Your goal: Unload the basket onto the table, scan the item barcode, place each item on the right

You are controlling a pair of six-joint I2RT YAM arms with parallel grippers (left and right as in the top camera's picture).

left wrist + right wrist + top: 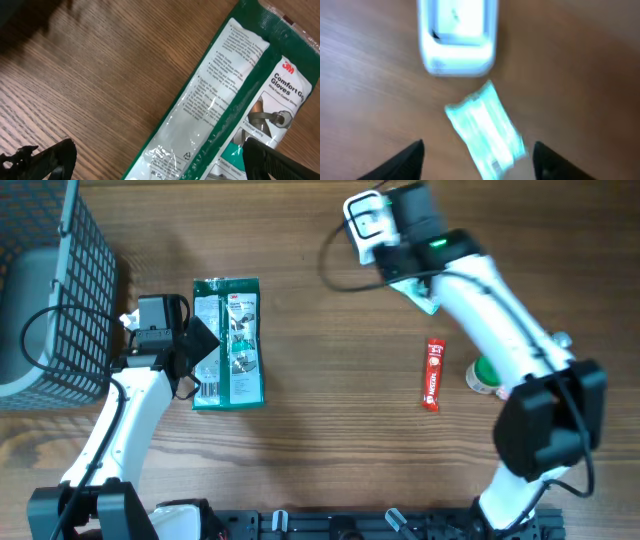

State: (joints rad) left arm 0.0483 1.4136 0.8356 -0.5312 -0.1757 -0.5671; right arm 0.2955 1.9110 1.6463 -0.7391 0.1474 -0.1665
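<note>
Nearest the bases, the left gripper (159,150) hangs with jaws spread wide over the green gloves package (228,345), gripping nothing, and a red stick packet (433,375) lies well apart to the right. Farther out, the right gripper (479,146) is released, jaws apart, with the small teal packet (485,130) blurred on the table well below its fingertips, ungripped, just before the white scanner (457,37). I judge the packet presented, but whether its barcode has registered cannot be told; the other items look unscanned.
</note>
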